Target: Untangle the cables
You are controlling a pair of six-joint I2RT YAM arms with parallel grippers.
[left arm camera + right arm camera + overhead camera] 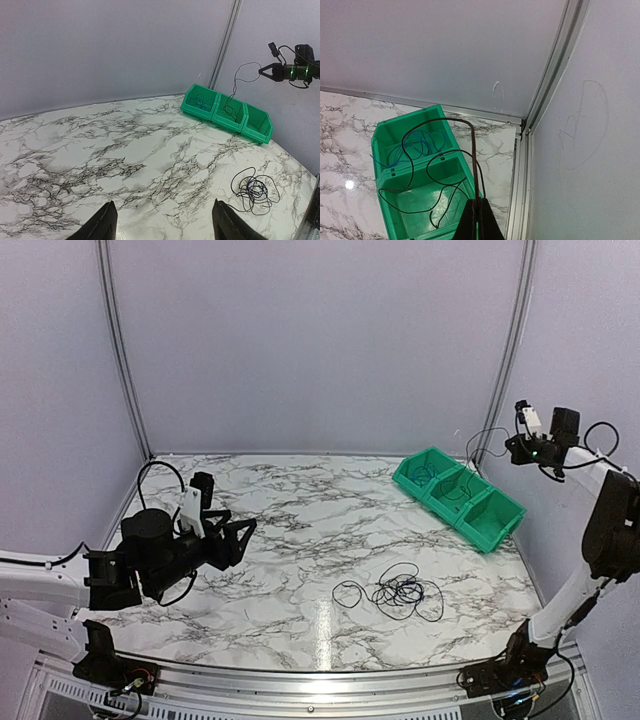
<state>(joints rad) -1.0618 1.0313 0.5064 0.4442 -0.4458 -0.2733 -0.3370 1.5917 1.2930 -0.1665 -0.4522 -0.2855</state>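
The cables (400, 592) are seen as a loose black tangle on the counter (300, 530), front right. One black strand (474, 155) is pinched by the right tool (478, 204) and dangled into the middle compartment of the green bin (500, 525); a blue coil (415, 145) lies in the next. These are judged light, limp and snag-prone, best taken at an outlying loop. The left tool (164, 207) is held spread, well apart.

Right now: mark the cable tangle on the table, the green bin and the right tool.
cable tangle (402, 592), top view, dense middle of the loops.
green bin (500, 532), top view, outer wall at its near end.
right tool (478, 205), right wrist view, shut tips gripping a black cable (475, 165).
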